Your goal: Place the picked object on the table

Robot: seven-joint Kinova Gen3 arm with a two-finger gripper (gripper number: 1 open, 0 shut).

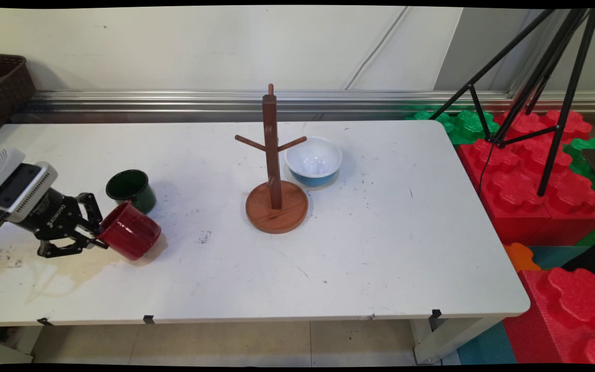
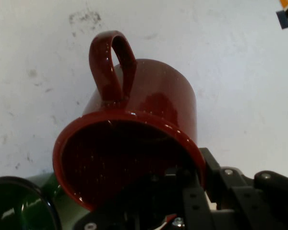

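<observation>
In your gripper (image 1: 95, 233): red mug (image 1: 131, 231), clamped by its rim, tipped sideways | green mug (image 1: 131, 189) just behind it | mug tree (image 1: 276, 182) well off.

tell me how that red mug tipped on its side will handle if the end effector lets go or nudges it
The red mug looks rigid and glossy, so probably slippery at its rim. Lying tilted on its round wall, it may roll, though the handle could stop it. The end effector grips the rim.
</observation>
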